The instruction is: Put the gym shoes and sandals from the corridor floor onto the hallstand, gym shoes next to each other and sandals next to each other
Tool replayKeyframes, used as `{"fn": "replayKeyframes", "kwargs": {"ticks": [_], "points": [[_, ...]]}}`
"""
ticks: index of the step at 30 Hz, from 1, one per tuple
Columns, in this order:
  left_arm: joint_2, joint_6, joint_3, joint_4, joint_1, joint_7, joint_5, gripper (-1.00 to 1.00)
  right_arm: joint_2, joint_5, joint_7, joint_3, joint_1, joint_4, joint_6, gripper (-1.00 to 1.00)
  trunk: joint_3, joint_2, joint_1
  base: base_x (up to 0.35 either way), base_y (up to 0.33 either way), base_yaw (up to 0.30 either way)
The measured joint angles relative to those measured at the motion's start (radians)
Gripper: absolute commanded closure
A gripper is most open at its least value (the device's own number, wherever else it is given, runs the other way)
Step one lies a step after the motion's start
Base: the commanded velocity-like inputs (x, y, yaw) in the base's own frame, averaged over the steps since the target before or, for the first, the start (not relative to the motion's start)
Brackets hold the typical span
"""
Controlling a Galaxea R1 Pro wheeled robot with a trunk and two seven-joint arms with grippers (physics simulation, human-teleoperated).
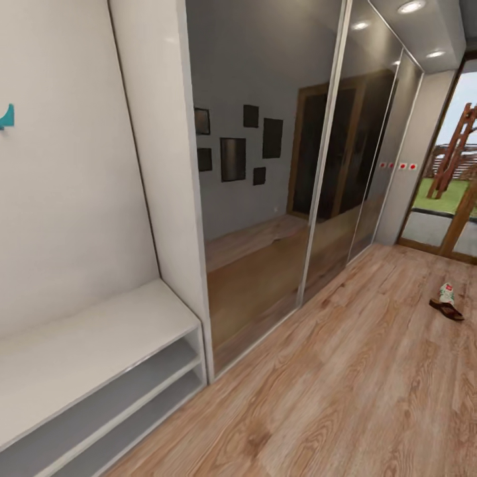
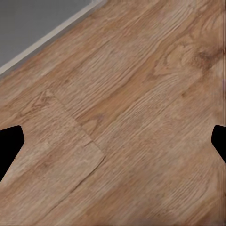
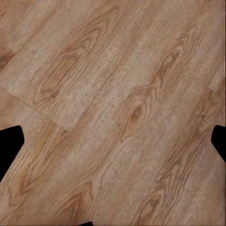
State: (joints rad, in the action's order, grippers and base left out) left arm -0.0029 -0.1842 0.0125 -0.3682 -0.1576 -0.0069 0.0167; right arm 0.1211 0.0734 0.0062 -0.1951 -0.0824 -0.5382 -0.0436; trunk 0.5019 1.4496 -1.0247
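- Wood-grain plank floor (image 1: 344, 391) runs the length of a corridor in the head view, with mirrored sliding doors (image 1: 265, 199) along the left side and a glazed door (image 1: 450, 199) at the far end showing grass outside.
- At near left stands one pale grey bench (image 1: 99, 331) with two open shelves beneath its top; part of a teal coat hook sits on the wall above it.
- Far down the floor, near the glazed door, lie one dark brown sandal (image 1: 446, 309) and one white gym shoe (image 1: 448, 292) with a red patch, just beside each other, the shoe on the far side; whether they touch is too small to tell. Both are on the floor, well apart from the bench.
- Left wrist view adds a grey strip with a pale edge (image 2: 37, 28) bordering the planks; the left end effector (image 2: 113, 146) has its two dark fingertips (image 2: 9, 143) wide apart over bare floor.
- Right wrist view has planks alone; the right end effector (image 3: 113, 146) is likewise spread, holding nothing.
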Motion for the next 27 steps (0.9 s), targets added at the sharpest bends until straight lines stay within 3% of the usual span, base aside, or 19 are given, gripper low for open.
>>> {"fn": "replayKeyframes", "kwargs": {"ticks": [27], "points": [[0.001,-0.002,0.003,0.001,0.000,0.001,0.000,-1.00,0.000,0.001,0.000,0.000,0.000,0.000,0.000,-1.00,0.035,0.000,0.000,0.267,-0.166,-0.189]]}}
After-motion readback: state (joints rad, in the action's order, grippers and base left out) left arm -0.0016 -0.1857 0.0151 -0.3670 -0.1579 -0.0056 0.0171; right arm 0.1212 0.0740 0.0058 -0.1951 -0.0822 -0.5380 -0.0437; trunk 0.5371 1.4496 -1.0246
